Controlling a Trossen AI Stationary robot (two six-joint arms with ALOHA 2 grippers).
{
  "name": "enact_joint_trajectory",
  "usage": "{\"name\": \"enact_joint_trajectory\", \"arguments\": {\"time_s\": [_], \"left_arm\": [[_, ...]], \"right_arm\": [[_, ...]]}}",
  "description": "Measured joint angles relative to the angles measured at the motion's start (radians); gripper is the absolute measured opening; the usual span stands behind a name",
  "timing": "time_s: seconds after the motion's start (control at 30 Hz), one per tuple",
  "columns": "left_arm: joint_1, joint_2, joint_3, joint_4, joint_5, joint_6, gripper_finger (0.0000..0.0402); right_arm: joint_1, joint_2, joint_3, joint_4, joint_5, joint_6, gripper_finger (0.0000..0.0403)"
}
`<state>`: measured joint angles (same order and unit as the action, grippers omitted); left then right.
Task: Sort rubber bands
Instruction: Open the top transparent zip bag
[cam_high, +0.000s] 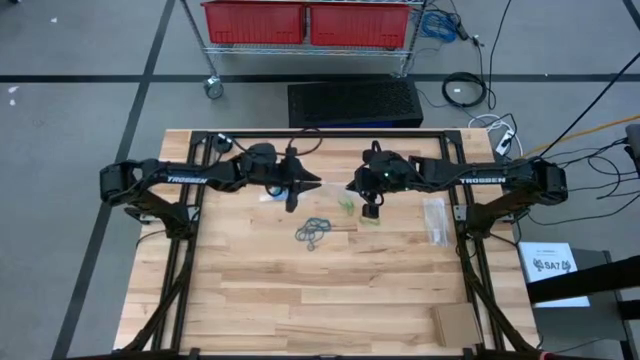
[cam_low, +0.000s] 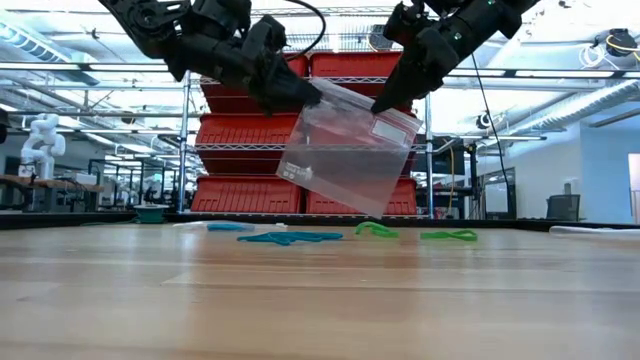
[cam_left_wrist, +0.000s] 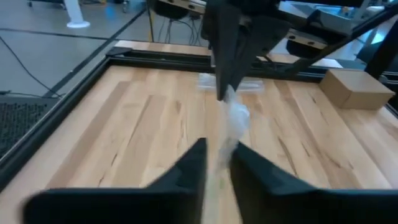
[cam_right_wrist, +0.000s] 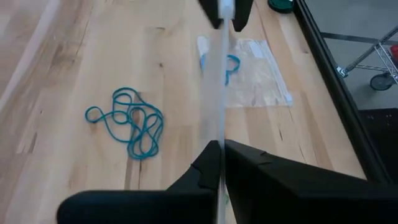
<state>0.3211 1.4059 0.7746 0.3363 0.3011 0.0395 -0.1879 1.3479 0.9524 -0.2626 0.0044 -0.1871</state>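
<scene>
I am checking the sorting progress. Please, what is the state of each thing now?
Clear plastic bag: held in the air between both arms, tilted.
Left end effector: gripping one bag edge.
Right end effector: shut on the other edge.
Blue rubber bands: loose on the table.
Green rubber bands: loose on the table.
</scene>
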Motion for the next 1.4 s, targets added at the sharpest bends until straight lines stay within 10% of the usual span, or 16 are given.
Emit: {"name": "enact_joint_trajectory", "arguments": {"time_s": [0.33,0.77,1.4], "left_arm": [[-0.003,0.000,0.001,-0.007,0.008,0.032,0.0004],[-0.021,0.000,0.001,-0.030,0.008,0.076,0.0001],[-0.036,0.000,0.001,-0.040,0.009,0.101,0.0000]], "right_arm": [[0.000,-0.002,0.000,-0.002,-0.002,0.075,0.0015],[0.000,0.056,0.100,0.140,-0.088,0.150,0.0145],[-0.036,0.185,0.204,0.083,-0.183,0.100,0.0084]]}}
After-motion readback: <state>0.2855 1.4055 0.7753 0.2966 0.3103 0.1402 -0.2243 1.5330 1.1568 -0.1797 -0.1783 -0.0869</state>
